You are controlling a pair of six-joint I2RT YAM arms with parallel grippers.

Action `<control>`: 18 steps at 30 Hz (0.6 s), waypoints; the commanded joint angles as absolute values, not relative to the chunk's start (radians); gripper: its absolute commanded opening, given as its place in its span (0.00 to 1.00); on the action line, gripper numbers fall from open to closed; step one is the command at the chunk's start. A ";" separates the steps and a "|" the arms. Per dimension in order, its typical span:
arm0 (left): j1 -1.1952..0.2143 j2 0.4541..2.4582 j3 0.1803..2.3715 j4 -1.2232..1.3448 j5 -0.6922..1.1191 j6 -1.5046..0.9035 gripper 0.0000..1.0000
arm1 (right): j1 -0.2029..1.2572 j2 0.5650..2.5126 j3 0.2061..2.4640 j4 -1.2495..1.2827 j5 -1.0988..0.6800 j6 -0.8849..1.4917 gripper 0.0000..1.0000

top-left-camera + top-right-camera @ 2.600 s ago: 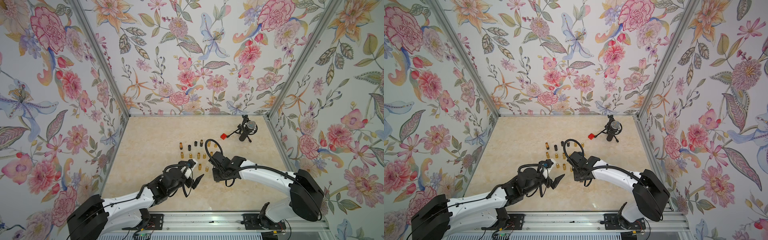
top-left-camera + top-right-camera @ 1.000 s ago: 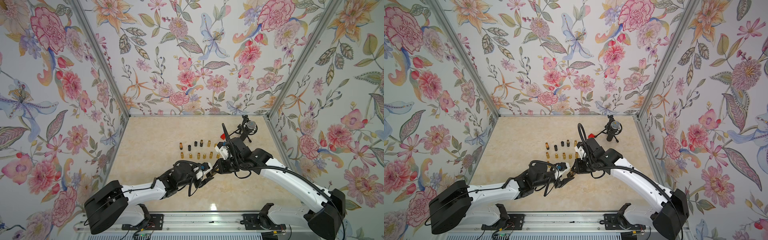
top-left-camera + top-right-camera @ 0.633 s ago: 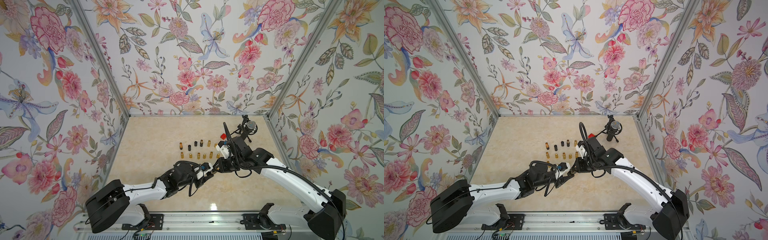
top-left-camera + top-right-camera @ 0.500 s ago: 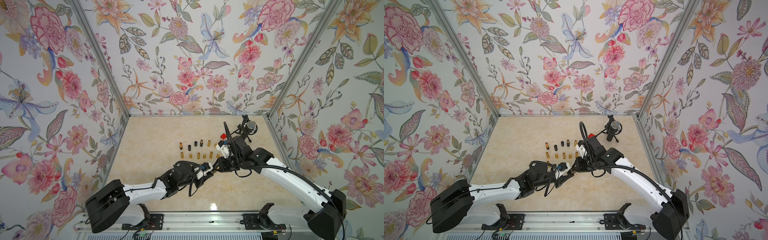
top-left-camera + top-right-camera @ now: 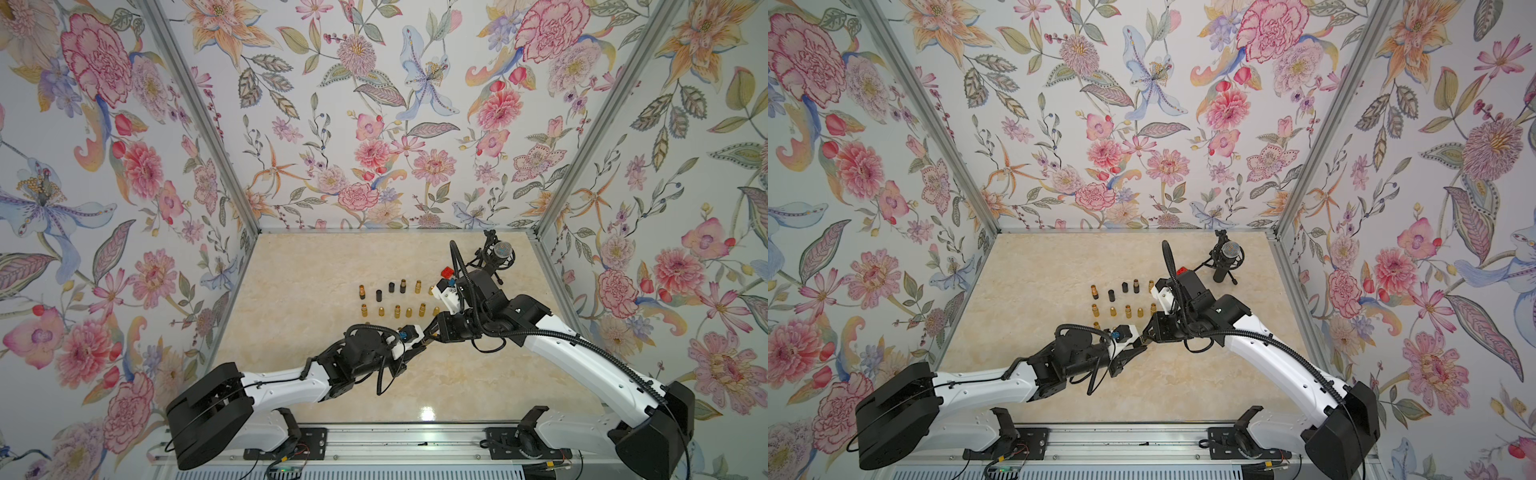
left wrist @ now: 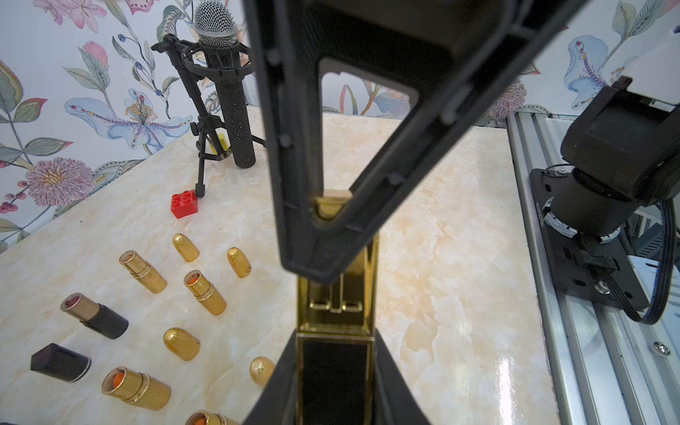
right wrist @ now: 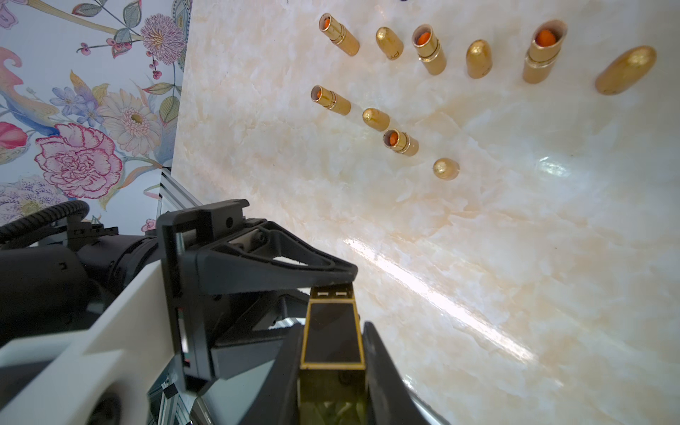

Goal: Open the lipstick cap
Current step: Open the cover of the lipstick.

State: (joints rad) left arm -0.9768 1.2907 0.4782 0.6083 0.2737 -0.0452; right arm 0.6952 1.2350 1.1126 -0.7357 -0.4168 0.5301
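Above the bare marble table [image 5: 291, 291], just in front of the opened lipsticks [image 5: 392, 299], the left gripper [image 5: 417, 341] is clamped on the black-panelled end of the square lipstick [image 6: 335, 294] and the right gripper [image 5: 434, 328] is clamped on its gold end. It is probably light, stiff and glossy, so slip-prone; the flat faces suit the pads. A straight pull apart has free room on both sides, though the rows stand close behind

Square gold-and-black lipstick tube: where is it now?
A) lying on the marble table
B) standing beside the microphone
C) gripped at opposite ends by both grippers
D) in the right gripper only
C: in the wrist views the left gripper and the right gripper each clamp one end of the square gold-and-black lipstick tube.
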 commanded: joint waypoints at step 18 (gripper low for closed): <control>-0.975 0.994 0.320 0.509 0.034 -0.138 0.20 | 0.522 1.181 1.037 -0.782 -0.300 0.551 0.27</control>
State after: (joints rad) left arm -0.9821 1.0252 0.3344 0.4965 0.0689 -0.1043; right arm 0.5255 1.1545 1.0809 -0.7525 -0.3901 0.5613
